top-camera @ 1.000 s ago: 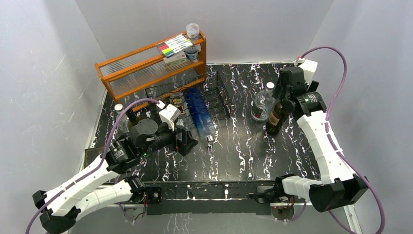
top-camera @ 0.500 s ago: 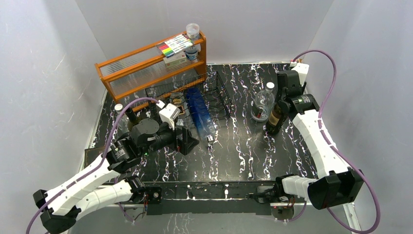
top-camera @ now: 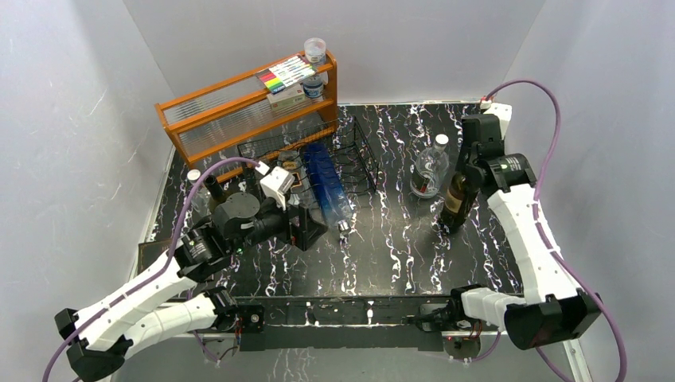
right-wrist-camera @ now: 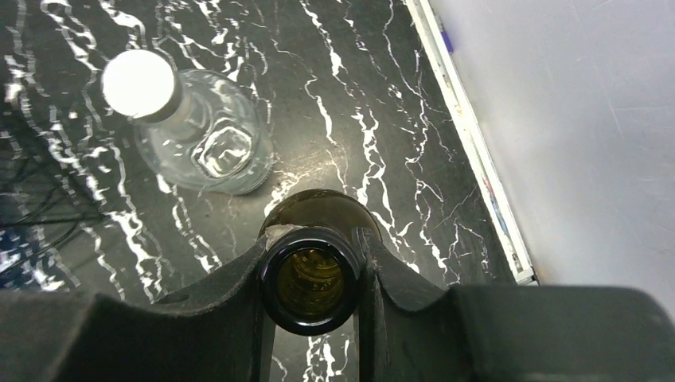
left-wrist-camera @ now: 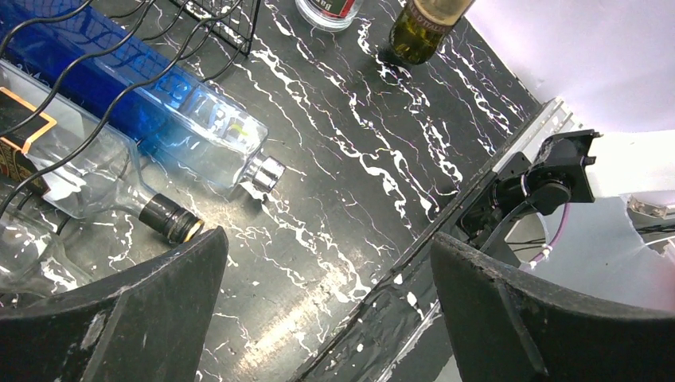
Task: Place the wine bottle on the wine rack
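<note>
The right gripper pinches the neck of the bottle, which is upright directly beneath it. The rack is well to its left. The left gripper is spread wide, the rack just ahead.

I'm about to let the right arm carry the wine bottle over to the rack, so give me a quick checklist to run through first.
1. Grip: right gripper fingers shut around the wine bottle neck: ok.
2. Neighbour: clear capped bottle stands close beside it but apart: ok.
3. Free cradle: wine rack looks unoccupied right of the blue bottle: ok.
4. Path: left gripper, open and empty, is raised in front of the rack, possibly in the way: not ok.
5. Spill risk when tipped: bottle mouth is uncapped, contents: cannot tell.
</note>
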{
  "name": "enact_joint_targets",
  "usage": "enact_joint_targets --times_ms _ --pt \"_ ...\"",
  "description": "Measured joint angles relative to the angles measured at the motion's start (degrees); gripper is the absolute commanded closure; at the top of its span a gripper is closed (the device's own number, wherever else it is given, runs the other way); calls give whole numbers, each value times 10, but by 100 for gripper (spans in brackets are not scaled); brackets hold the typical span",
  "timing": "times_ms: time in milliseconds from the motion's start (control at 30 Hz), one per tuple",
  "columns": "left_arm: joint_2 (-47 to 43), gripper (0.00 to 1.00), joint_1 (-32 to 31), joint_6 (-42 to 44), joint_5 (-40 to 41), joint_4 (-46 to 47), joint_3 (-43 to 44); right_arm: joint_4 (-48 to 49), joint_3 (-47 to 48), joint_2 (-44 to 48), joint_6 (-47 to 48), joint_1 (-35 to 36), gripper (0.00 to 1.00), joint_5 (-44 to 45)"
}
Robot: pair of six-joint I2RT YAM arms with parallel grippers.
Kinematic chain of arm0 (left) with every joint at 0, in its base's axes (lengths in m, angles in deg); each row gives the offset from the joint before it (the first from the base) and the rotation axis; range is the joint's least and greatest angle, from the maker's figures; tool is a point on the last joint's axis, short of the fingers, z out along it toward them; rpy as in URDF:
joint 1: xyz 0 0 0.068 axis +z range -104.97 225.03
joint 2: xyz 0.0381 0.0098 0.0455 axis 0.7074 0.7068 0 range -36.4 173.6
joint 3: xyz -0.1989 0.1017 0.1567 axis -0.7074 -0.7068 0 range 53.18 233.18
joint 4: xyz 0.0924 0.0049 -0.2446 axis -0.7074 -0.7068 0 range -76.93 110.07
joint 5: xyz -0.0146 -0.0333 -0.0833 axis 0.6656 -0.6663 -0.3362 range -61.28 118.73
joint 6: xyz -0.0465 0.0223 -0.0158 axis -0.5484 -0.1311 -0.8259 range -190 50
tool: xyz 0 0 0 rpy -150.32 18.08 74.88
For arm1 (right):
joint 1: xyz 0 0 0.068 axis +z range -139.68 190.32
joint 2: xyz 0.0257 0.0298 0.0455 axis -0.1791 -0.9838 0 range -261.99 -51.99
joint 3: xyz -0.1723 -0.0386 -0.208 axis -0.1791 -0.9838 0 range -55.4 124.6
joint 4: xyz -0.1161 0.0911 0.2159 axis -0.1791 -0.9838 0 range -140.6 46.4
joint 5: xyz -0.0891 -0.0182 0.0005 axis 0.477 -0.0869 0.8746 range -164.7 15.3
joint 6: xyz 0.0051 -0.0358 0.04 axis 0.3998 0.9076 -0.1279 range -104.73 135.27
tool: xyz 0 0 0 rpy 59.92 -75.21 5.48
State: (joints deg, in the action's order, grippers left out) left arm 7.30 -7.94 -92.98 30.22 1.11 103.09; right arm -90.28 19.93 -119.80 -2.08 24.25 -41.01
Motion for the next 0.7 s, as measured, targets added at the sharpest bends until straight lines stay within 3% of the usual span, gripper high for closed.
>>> enact_joint_targets --times_ms 367,700 --pt "35 2 0 28 -26 38 3 -77 40 116 -10 0 100 -144" --pt "153 2 -2 39 -120 155 7 -101 -1 184 -26 0 100 -327"
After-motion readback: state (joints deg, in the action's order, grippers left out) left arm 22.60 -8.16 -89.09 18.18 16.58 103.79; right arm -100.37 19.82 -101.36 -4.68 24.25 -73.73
